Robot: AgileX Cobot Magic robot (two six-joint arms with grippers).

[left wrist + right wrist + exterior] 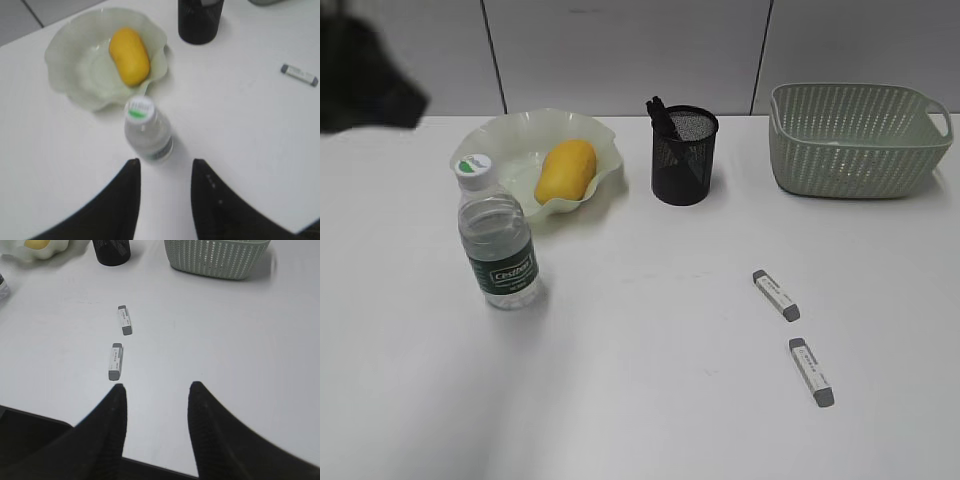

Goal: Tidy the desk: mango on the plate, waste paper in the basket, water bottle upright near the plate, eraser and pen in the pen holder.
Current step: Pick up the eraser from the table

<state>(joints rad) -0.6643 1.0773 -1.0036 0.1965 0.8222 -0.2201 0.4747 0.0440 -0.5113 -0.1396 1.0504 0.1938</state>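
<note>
Mango point(566, 171), smooth and yellow-orange, lies inside the translucent pale green ruffled plate point(500, 140) at upper left of the exterior view. Just below it the small clear water bottle point(497, 240) with dark green label and white cap stands upright on the plain white desk point(640, 400). The black wire-mesh pen holder point(684, 156), with a dark pen point(662, 116) leaning in it, sits at upper centre; the sage-green perforated basket point(855, 140) is at upper right. Two white erasers with grey ends point(776, 295) point(811, 372) lie at lower right. The left gripper point(165, 167) hovers parted and empty high above the desk; the right gripper point(156, 390) gapes empty, beside the nearer eraser.
</note>
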